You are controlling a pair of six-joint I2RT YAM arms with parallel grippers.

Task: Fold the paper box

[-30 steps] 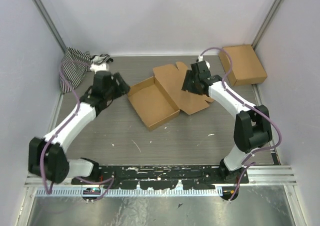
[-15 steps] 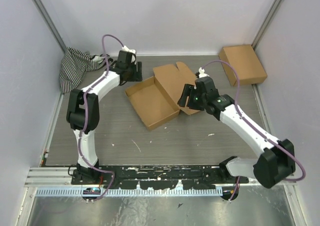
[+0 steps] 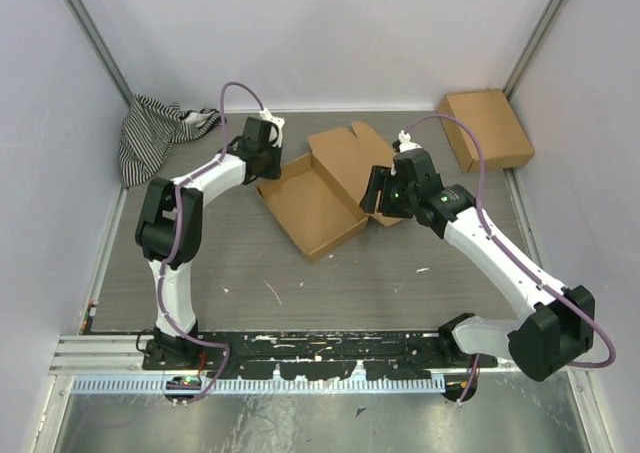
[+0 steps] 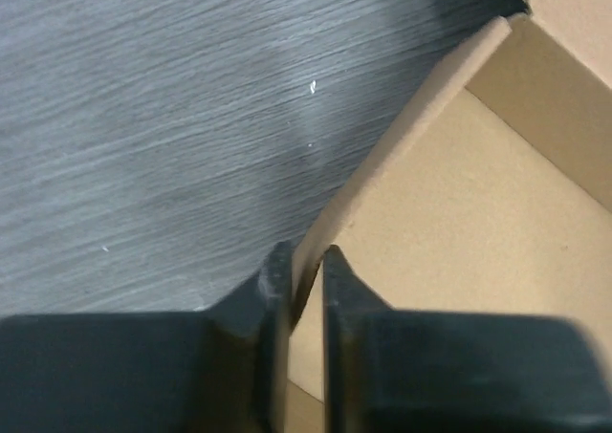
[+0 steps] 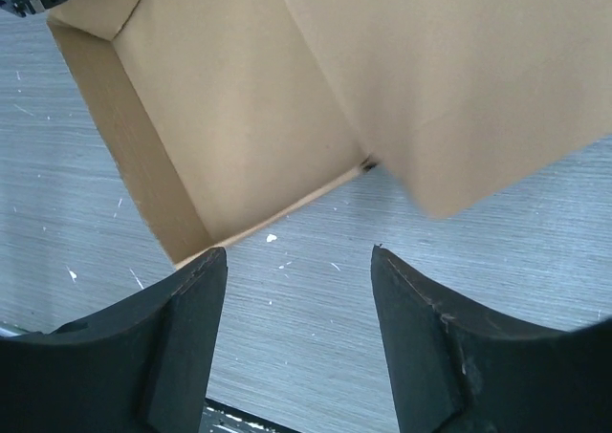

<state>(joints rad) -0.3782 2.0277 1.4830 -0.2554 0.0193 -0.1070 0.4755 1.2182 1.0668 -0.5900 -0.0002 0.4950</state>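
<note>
Since the frame half a second earlier, the shallow tray of the paper box (image 3: 312, 211) has slid a little to the right on the surface (image 3: 300, 288). Over the full second, both arms have changed posture completely. The left arm has swung from a low reach on the left to an upright pose.

The right end effector (image 3: 373, 195) hovers at the tray's right side, jaws wide apart and empty. It has moved only slightly in the last half second.

The left end effector (image 3: 266, 165) has come in from the far-left corner to the tray's left wall. Its jaws are nearly together and clamped on that wall.

The lid panel (image 3: 345, 153) lies open beyond the tray. At the far edge are the striped cloth (image 3: 150, 133) on the left and the ready-made box (image 3: 487, 128) on the right.

The left wrist view alone shows the grip. The left end effector (image 4: 304, 261) has one finger outside the wall of the paper box (image 4: 459, 261) and one inside.

The right wrist view alone shows the right end effector (image 5: 298, 251) open above bare surface (image 5: 316, 357), just off a tray corner of the paper box (image 5: 239, 98).
</note>
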